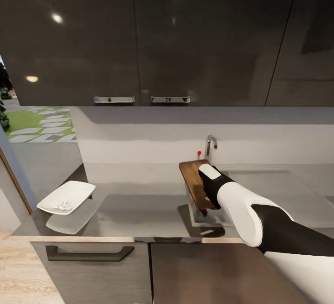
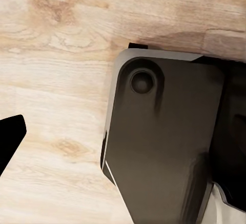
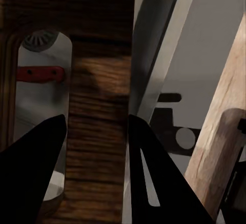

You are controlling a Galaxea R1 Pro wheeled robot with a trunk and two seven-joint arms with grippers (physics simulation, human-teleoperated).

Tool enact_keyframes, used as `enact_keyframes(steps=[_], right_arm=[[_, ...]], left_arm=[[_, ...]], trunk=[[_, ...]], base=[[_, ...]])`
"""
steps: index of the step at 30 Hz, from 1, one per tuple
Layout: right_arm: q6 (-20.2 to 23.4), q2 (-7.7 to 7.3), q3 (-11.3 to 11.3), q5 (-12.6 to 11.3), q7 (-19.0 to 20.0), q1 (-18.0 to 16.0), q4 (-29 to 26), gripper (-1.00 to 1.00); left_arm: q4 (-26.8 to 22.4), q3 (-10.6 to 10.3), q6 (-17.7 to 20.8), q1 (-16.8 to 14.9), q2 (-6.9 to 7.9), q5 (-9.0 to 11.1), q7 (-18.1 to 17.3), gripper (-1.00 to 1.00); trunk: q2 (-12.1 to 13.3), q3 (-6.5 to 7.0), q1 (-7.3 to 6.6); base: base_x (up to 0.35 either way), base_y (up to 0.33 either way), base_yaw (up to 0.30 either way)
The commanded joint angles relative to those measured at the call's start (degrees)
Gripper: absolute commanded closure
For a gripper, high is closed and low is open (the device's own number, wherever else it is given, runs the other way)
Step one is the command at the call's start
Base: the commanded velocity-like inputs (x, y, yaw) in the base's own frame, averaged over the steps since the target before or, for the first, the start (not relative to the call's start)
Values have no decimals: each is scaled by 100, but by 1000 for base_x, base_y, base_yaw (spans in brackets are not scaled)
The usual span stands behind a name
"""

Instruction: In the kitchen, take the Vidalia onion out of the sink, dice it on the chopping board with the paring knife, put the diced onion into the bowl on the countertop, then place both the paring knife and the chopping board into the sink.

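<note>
The dark brown chopping board hangs tilted, on edge, over the sink, with my right gripper shut on it. In the right wrist view the black fingers clamp the board beside its slot. Through that slot I see the drain and the paring knife's orange-red handle lying in the basin. The white bowl sits at the countertop's left end with white diced onion pieces in it. One black fingertip of my left gripper shows over the wood floor.
The chrome tap with its red knob stands behind the board. Glossy dark upper cabinets hang overhead. A flat drainboard stretches right of the basin. My dark base lies below the left wrist.
</note>
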Motion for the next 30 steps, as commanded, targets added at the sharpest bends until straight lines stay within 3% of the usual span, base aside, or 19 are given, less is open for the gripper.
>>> enact_keyframes(steps=[1, 7, 11, 22, 30], right_arm=[[-18, 2, -36, 22, -45, 0, -5, 100], [-518, 2, -39, 18, -596, 0, -9, 100], [-731, 2, -33, 8, -716, 0, -3, 100], [-707, 2, -28, 8, -685, 0, -2, 100], [-683, 2, -11, 32, -269, 0, -8, 100]], left_arm=[[21, -49, -36, -7, 2, 34, 6, -100], [21, -49, -36, -7, 13, 34, 7, -100], [21, -49, -36, -7, 22, 34, 7, -100], [21, -49, -36, -7, 20, 34, 4, -100], [21, -49, -36, -7, 1, 34, -2, -100]], trunk=[[-4, -2, 2], [-4, -2, 2], [-4, -2, 2], [-4, -2, 2], [-4, -2, 2]], base=[[40, -61, 0], [120, -142, 0], [124, -141, 0], [9, -10, 0], [0, 0, 0]])
